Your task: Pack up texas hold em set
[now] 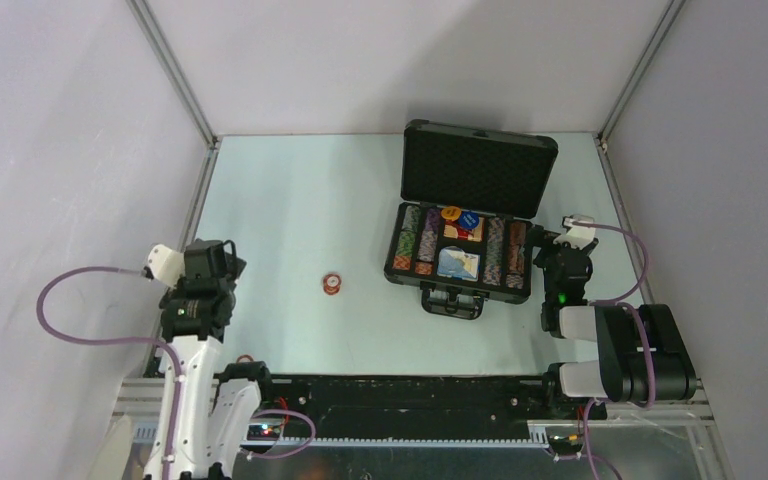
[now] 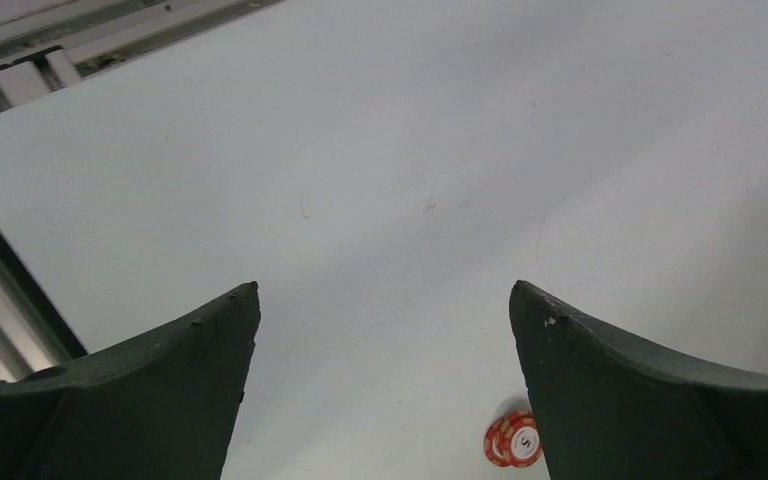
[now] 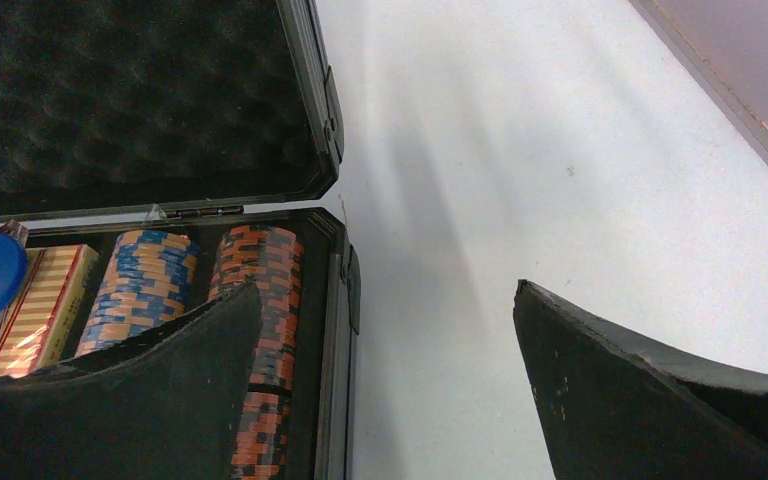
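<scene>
The black case lies open toward the right of the surface, its foam-lined lid standing up at the back, with the chip rows and the card box seated inside. Two small red-white chips lie out in the open, overlapping one another, well apart from the case.

The left end effector hangs over bare surface with its jaws spread wide and nothing between them. The right end effector is just as wide and empty, just beside the case's right wall.

The likely trouble is the loose chips: they are thin and flat, so fingertips closing on them may skid over the top, push the pair apart, or lift one and leave the other. The right end effector sits close enough that a careless sweep could nudge the case or knock the lid down before the chips are in.
</scene>
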Controlling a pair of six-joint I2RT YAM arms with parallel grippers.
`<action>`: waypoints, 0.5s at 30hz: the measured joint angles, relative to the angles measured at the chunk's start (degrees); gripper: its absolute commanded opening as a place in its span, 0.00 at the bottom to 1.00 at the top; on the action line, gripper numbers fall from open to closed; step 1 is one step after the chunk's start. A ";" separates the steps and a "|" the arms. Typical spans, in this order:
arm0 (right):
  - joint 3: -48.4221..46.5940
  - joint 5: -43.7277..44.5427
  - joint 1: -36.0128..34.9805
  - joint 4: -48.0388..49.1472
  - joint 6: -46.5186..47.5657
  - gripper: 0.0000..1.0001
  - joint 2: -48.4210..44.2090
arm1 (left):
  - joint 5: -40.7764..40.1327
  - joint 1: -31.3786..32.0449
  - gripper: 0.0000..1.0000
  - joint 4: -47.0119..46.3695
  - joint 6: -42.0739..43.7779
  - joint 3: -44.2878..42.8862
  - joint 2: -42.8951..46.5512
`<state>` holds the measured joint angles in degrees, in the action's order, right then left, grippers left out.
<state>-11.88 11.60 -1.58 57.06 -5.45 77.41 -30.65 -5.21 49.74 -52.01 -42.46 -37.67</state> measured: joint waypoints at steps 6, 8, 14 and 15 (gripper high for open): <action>0.00 0.00 0.00 -0.02 0.00 0.99 0.00 | 2.01 2.73 1.00 -5.35 0.61 1.51 -3.34; 0.00 0.00 0.00 -0.02 0.00 0.99 0.00 | 3.39 2.99 1.00 -6.25 1.07 1.33 -5.66; 0.00 0.00 0.00 -0.02 0.00 1.00 0.00 | 2.54 10.27 0.97 -3.74 0.68 -7.54 -15.76; 0.00 0.00 0.00 -0.02 0.00 0.99 0.00 | 2.19 10.95 0.96 -3.50 0.28 -9.07 -17.03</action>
<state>-11.88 11.60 -1.58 57.04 -5.45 77.41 -28.47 5.74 46.24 -51.72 -51.53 -54.70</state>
